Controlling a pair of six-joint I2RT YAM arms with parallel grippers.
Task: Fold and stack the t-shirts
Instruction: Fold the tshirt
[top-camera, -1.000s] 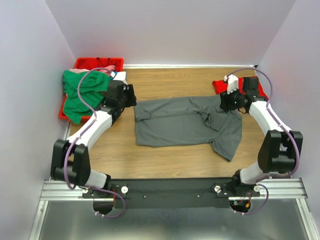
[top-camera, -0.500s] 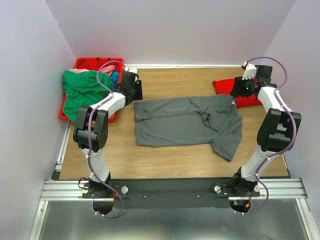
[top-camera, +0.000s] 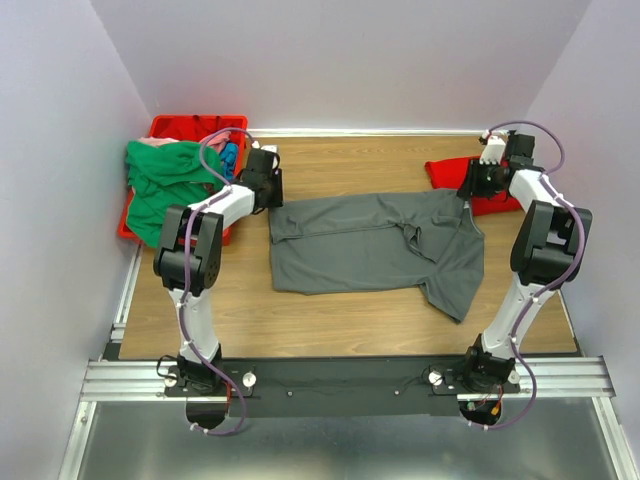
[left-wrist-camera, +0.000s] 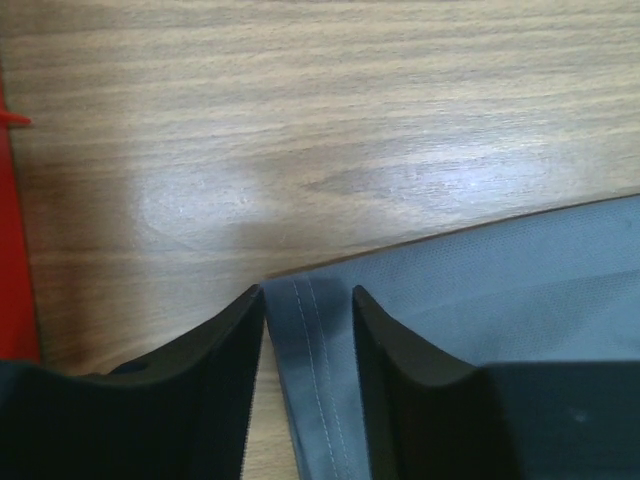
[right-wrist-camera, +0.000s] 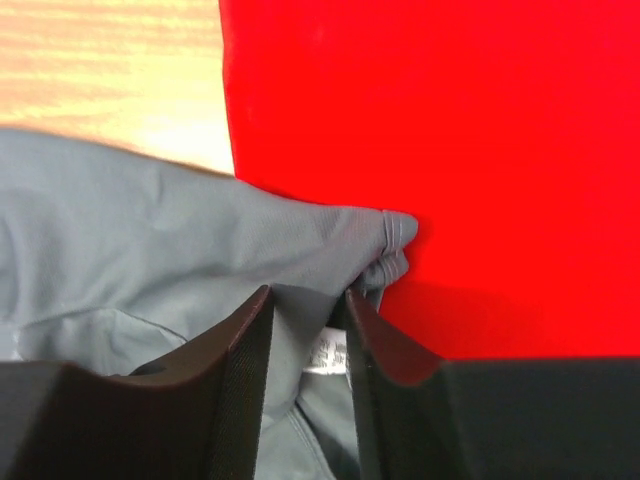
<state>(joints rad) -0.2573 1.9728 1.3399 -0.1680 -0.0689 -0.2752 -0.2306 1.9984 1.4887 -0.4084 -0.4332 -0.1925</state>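
A light wooden counter carries a dark grey short-sleeved cloth t-shirt spread across its middle. A green cloth t-shirt is draped over the red plastic bin at far left, and a bright red cloth t-shirt touches the grey one's far right end. The left claw stands apart, straddling the grey shirt's stitched hem corner. The right claw brackets a bunched grey fold, though I cannot tell whether it is clamped.
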